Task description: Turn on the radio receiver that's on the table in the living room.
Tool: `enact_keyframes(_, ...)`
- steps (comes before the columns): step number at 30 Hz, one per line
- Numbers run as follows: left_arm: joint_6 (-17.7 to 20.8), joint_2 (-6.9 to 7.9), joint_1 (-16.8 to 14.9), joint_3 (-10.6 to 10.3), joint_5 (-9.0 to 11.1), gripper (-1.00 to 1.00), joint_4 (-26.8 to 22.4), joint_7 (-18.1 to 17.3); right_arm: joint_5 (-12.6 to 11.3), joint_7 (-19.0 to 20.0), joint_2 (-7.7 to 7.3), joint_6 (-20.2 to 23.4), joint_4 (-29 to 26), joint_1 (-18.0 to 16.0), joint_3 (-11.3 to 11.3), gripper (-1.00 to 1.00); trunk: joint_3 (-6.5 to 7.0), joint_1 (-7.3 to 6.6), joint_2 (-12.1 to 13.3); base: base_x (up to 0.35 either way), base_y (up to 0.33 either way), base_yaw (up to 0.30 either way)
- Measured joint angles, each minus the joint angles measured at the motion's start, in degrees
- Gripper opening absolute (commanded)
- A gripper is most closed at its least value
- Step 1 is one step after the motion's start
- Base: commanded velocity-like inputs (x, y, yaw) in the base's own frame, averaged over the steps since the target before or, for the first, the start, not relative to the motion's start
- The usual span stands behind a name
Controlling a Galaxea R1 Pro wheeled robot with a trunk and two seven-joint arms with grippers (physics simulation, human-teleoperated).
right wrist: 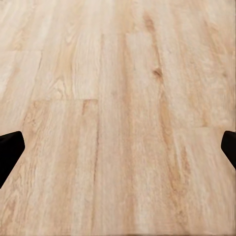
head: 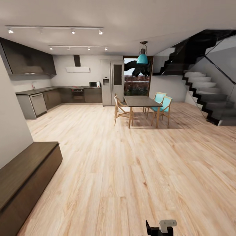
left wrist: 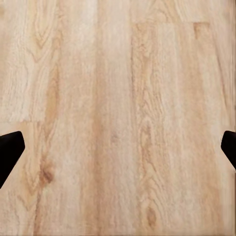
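The radio receiver and the low grey table are out of view. I face an open kitchen and dining area over a light wood floor (head: 124,170). My left gripper (left wrist: 118,155) hangs open over bare floorboards, its dark fingertips (left wrist: 10,152) far apart with nothing between them. My right gripper (right wrist: 118,152) is open too, over the same kind of boards, with its fingertips (right wrist: 10,152) wide apart. A black and white part of my arm (head: 160,227) pokes in at the lower edge of the head view.
A long dark wood cabinet (head: 23,177) runs along the left wall close by. Ahead stands a dining table (head: 141,101) with wooden and teal chairs (head: 163,105). A kitchen counter (head: 36,98) and fridge (head: 112,82) line the back. A staircase (head: 209,95) rises at right.
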Motion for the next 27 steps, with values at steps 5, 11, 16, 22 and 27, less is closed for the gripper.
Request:
enact_keyframes(5, 0.01, 0.00, 0.00, 0.00, 0.00, 1.00, 0.02, 0.01, 0.00, 0.00, 0.00, 0.00, 0.00, 0.00, -0.23, 1.00, 0.00, 0.00, 0.00, 0.000, 0.000, -0.256)
enact_keyframes(11, 0.01, -0.02, 0.00, 0.00, -0.01, 1.00, 0.09, 0.01, 0.00, 0.08, 0.00, 0.00, 0.00, 0.00, -1.74, 1.00, 0.00, 0.00, 0.00, 0.000, 0.000, -0.256)
enact_keyframes(16, 0.01, -0.02, 0.00, 0.00, 0.00, 1.00, 0.09, 0.01, 0.00, 0.09, 0.00, 0.00, 0.00, 0.00, -1.84, 1.00, 0.00, 0.00, 0.00, 0.000, 0.000, -0.256)
enact_keyframes(22, 0.00, -0.04, 0.00, 0.00, -0.01, 1.00, 0.09, 0.00, 0.00, 0.09, 0.00, 0.00, 0.00, 0.00, -1.85, 1.00, 0.00, 0.00, 0.00, 0.000, 0.000, -0.256)
enact_keyframes(27, 0.01, -0.04, 0.00, 0.00, -0.01, 1.00, 0.11, 0.01, 0.00, 0.09, 0.00, 0.00, 0.00, 0.00, -1.85, 1.00, 0.00, 0.00, 0.00, 0.000, 0.000, -0.256)
